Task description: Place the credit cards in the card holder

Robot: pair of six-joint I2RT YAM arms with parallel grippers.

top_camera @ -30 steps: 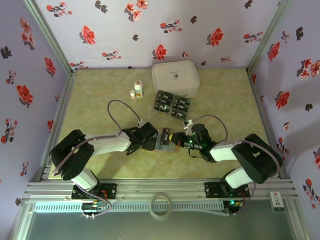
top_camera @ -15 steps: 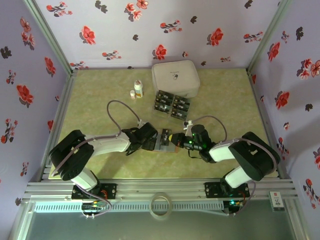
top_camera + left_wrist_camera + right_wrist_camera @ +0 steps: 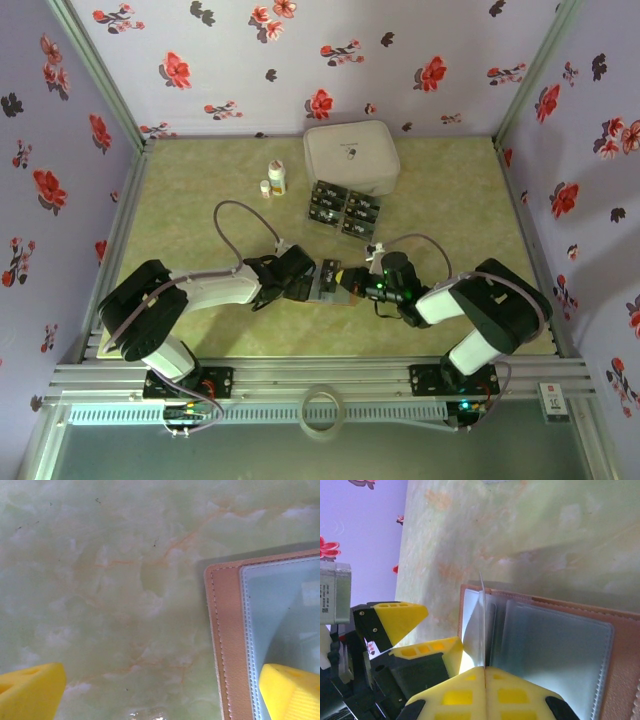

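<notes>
My right hand (image 3: 484,670), clamped on a credit card (image 3: 482,622), has edged in over the card holder (image 3: 560,645), open on the desk (image 3: 100,580) beneath my wide-spread left hand (image 3: 160,680), so insertion looks imminent.

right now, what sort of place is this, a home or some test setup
Probably a staged robot test cell, not a home: flower-print panels box in a marbled green tabletop, with an aluminium rail frame along its near edge.
</notes>
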